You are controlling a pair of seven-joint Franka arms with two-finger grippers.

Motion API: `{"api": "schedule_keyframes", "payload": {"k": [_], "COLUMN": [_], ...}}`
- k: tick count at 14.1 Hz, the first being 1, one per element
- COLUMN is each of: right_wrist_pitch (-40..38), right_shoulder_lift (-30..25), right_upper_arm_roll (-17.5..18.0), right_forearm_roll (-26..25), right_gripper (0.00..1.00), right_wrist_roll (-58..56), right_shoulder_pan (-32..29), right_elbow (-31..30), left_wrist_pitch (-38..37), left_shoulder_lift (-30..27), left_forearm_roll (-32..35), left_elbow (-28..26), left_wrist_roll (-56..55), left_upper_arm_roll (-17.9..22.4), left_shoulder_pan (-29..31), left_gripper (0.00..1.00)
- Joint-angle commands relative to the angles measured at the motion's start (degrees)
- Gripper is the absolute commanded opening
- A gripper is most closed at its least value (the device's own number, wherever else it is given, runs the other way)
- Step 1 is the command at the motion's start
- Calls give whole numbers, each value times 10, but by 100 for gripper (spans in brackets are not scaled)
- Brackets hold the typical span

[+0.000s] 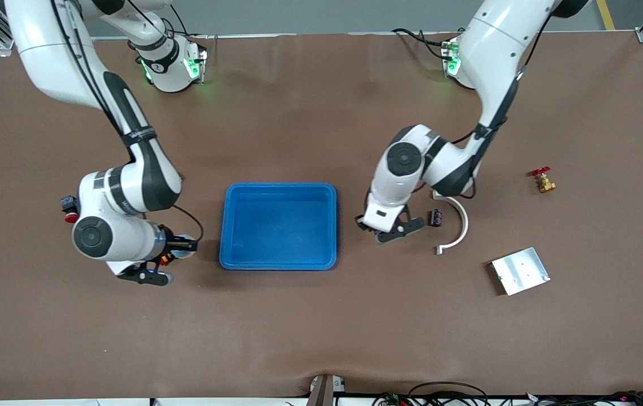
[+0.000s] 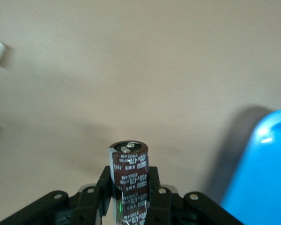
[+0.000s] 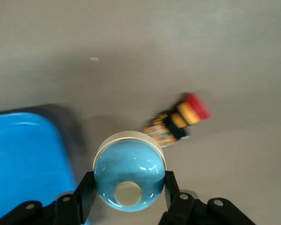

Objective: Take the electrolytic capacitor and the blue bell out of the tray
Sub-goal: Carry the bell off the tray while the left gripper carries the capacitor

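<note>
Tray (image 1: 279, 225), shallow bright-blue plastic, bare inside; my left gripper (image 2: 129, 206) clamps brown cylindrical electrolytic capacitor (image 2: 128, 180) over table (image 1: 321, 327) beside tray, ready to set down; my right gripper (image 3: 129, 199) pinches glossy blue bell (image 3: 129, 177) beside tray's other end, near red-capped button switch (image 3: 178, 121).

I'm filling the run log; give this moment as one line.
left gripper: shut on capacitor, off tray | right gripper: shut on blue bell, off tray
</note>
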Motion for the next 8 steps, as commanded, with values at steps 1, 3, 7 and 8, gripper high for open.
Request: {"api": "schedule_keyframes", "payload": {"k": [1,3,7,8], "right_wrist_pitch": [13,32,76,89], "right_shoulder_lift": [-16,-13,-6,1], "right_upper_arm_roll": [9,10,9,10], "right_forearm_roll": [-19,-18,-19,-19], "right_gripper": [1,1,3,4], "right_wrist_roll": [-76,-138,-181,-202], "right_shoulder_pan": [-47,-84,-113,-128], "right_elbow": [-30,-42,-55,-61], "left_wrist_pitch": [18,18,22,25], "left_shoulder_lift": [-76,-107,-155,-163], "left_forearm_roll": [7,7,7,7], "left_elbow": [-107,-152,-218,-230], "left_wrist_roll": [96,172,258,281], "left_upper_arm_roll": [-49,-68,-96,-100], "left_shoulder_pan": [91,141,214,227], "left_gripper": [0,0,0,0]}}
